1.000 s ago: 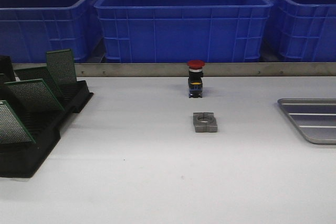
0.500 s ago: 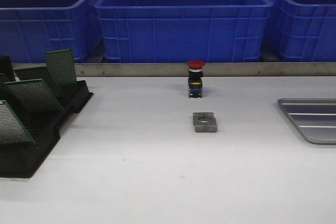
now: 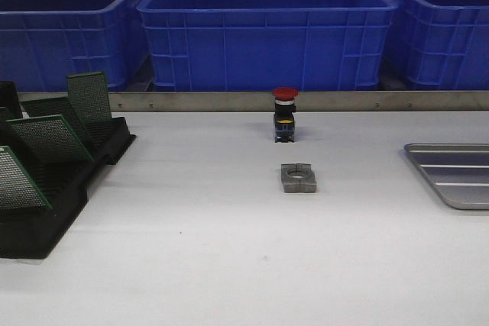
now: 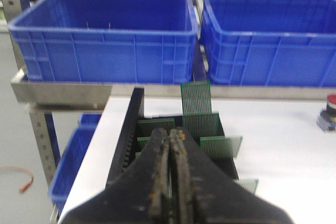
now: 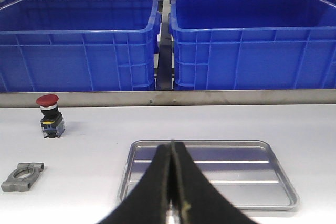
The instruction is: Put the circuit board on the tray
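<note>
Green perforated circuit boards [image 3: 47, 137] stand tilted in slots of a black rack [image 3: 72, 188] at table's left edge. Silver-grey tray [image 3: 457, 177], shallow, ribbed bottom, rounded corners, lies flat at far right, partly out of frame.

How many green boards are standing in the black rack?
4 show in the front view, all in the black rack at the table's left: nearest, next, third, farthest. More may be hidden beyond the picture's edge.

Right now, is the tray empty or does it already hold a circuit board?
Empty. The right wrist view shows the tray with its ribbed bottom bare; the circuit boards stand in the black rack.
</note>
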You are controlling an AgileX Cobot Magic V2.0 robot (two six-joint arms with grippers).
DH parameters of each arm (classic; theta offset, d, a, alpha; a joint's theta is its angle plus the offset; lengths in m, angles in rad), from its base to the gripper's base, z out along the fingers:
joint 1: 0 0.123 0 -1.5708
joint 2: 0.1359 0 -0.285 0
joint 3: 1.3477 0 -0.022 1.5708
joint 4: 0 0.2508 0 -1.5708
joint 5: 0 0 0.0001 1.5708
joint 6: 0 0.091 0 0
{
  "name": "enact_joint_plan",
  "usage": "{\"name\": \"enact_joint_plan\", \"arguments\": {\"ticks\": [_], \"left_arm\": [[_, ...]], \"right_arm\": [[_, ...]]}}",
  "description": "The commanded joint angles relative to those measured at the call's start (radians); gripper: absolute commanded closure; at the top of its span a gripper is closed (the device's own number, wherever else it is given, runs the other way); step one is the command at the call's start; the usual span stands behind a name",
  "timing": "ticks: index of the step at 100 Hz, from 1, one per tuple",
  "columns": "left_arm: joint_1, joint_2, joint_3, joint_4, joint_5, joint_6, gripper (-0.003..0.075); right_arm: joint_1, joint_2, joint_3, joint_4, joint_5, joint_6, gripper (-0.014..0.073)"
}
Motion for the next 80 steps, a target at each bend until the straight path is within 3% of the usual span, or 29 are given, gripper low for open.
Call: {"name": "enact_joint_plan", "arguments": {"ticks": [1,37,46,63,72,80], "left_arm": [[-0.001,0.090,-0.091,-0.011,0.033,-0.011,0.0741],[-0.001,0.472,-0.244,-0.014,0.209,0.036,0.0731],[-0.001,0.558,-0.270,-0.039,0.214,0.087,0.0636],[-0.001,0.693,-0.339,-0.137,0.233,0.283,0.0314],[-0.003,0.750,-0.376,-0.195,0.233,0.436,0.0276],[-0.030,0.794,-0.403,-0.251,0.256,0.672,0.0281]], "right_arm": [[0.000,-0.023,-0.013,-0.007,-0.074,-0.003,0.0655],[0.000,-0.023,-0.013,-0.007,-0.074,-0.003,0.0655],[0.000,-0.023,-0.013,-0.007,-0.074,-0.003,0.0655],[0.000,-0.023,-0.013,-0.007,-0.074,-0.003,0.0655],[0.000,-0.023,-0.013,-0.007,-0.074,-0.003,0.0655],[0.000,-0.023,-0.013,-0.007,-0.074,-0.003,0.0655]]}}
